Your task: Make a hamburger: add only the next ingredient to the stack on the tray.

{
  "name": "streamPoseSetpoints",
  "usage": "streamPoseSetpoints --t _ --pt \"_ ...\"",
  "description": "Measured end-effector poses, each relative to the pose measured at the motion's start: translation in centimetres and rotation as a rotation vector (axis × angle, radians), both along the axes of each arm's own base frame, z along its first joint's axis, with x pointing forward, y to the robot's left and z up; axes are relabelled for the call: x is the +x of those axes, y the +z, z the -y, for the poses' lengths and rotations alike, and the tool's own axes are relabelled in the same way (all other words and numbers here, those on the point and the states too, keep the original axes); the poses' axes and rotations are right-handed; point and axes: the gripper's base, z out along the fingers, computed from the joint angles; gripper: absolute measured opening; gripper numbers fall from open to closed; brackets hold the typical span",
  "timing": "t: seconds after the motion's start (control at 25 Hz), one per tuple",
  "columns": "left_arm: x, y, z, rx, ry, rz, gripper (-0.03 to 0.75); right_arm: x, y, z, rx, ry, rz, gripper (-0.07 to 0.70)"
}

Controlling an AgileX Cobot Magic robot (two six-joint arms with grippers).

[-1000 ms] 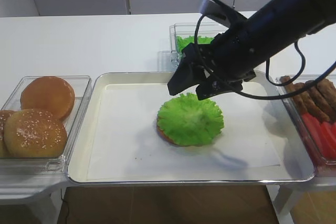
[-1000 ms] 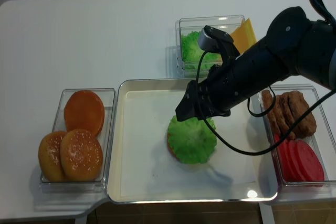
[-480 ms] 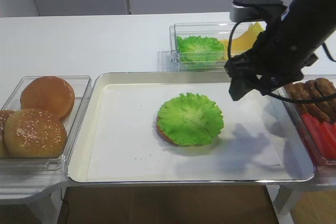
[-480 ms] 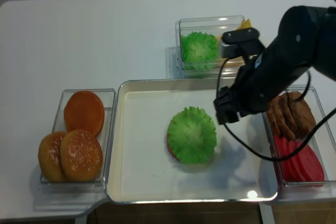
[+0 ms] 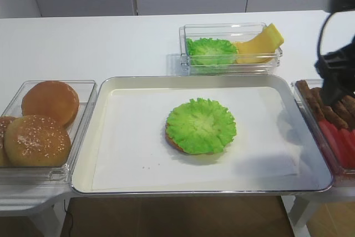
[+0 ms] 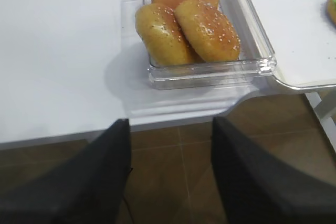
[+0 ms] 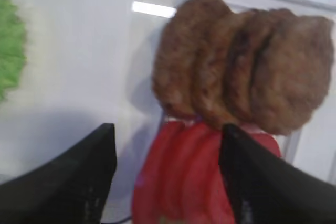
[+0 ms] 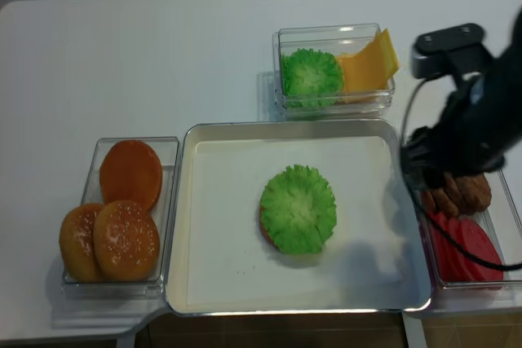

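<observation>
Lettuce seated on the bun, both grippers empty

Lettuce leaf (image 5: 201, 125) is seen lying flat on the bun bottom half (image 5: 171, 140), near the middle of the tray (image 5: 105, 101) in both high views; only a thin brown crescent of bun is left showing at the leaf's lower left edge. The added layer is judged to be in place.

The leaf is judged to be very light, thin and limp, with a frilly rim that would fold or tear if pinched hard. If it had to be shifted, the ruffled edge would best be taken lightly, at a point overhanging the bun, and lifted straight up so the bun is not dragged along. Its surface looks smooth and may slide on the pale cut face.

The right gripper (image 7: 168, 174) is seen in its wrist view with jaws spread wide and nothing between them, hanging above the meat patties (image 7: 247, 61) and the red tomato slices (image 7: 181, 177) at the right of the frame. The left gripper (image 6: 170, 174) is likewise parted and empty, at the lower left beyond the table edge, near the container of domed buns (image 6: 191, 24).
</observation>
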Motion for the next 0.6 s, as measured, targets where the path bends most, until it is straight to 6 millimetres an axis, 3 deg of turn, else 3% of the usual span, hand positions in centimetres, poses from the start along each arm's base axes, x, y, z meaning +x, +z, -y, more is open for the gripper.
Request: streamPoseSetpoints --t 0.2,0.6 --pt "0.0 0.0 0.0 0.0 0.0 0.0 0.372 -3.9 -0.8 3.4 0.003 -0.119 -0.021 0.463" --pt "0.0 0.0 0.0 0.0 0.0 0.0 0.372 -14.4 -0.8 4.5 0.051 -0.133 0.16 0.46"
